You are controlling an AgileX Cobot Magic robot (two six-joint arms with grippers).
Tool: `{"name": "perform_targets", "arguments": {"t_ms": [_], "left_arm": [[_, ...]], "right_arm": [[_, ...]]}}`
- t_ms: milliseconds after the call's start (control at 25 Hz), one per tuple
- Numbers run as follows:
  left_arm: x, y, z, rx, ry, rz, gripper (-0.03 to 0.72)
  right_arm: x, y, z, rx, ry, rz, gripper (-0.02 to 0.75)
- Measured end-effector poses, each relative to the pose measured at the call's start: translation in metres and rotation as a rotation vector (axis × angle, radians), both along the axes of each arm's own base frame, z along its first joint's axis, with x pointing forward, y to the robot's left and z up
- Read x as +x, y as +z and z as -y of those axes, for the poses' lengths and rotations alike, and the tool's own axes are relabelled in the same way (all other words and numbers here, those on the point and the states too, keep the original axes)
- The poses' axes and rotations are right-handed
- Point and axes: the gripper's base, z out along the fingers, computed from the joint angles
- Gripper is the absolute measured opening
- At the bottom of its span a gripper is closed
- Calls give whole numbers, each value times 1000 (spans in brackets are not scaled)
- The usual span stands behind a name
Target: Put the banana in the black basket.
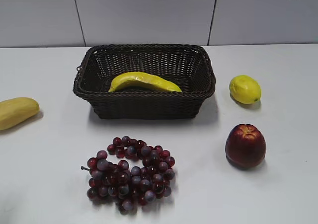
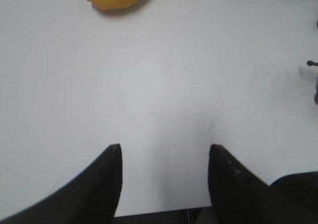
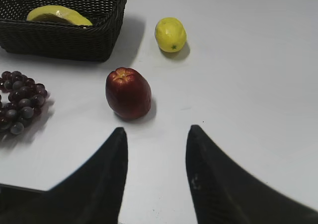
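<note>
Lying inside the black basket (image 1: pixel 144 105), on its floor toward the front wall: the banana (image 1: pixel 144 81), long, curved, yellow with a greenish cast, one end pointing toward the right-hand side. Task apparently complete, judged from this placement. Probably light, stiff enough to lift by one point, with a smooth and possibly slick skin; safest hold across the thick middle of the curve, reached from above between the flared wicker walls, not at the tapered tips. Also seen over the basket rim from the right wrist view, only partly. Around the basket on the white table (image 1: pixel 278 194): a bunch of dark red grapes (image 1: pixel 131 174) in front, a red apple (image 1: pixel 245 145) to the front right, a lemon (image 1: pixel 245 89) to the right, a plump yellow-tan fruit (image 1: pixel 15 112) at the far left edge. Right gripper (image 3: pixel 156 134) partly open above bare table, holding nothing, apple just ahead. Left gripper (image 2: pixel 164 152) spread and empty over bare table, yellow-tan fruit well beyond. Neither arm visible in the exterior view.
</note>
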Motion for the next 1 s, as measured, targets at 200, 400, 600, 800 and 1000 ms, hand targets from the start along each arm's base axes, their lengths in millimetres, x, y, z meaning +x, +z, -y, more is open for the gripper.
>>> {"name": "perform_targets", "arguments": {"t_ms": [200, 400, 600, 800, 1000], "left_arm": [[-24, -1, -2, -15, 3, 123, 533], [-46, 10, -4, -31, 5, 287, 533], [-70, 19, -6, -50, 10, 479, 533], [-93, 22, -8, -68, 16, 665, 527], [-102, 22, -9, -73, 17, 723, 521]], "right_arm": [[0, 0, 0, 0, 0, 0, 299], [0, 0, 0, 0, 0, 0, 299], [0, 0, 0, 0, 0, 0, 299], [0, 0, 0, 0, 0, 0, 299], [0, 0, 0, 0, 0, 1, 299]]}}
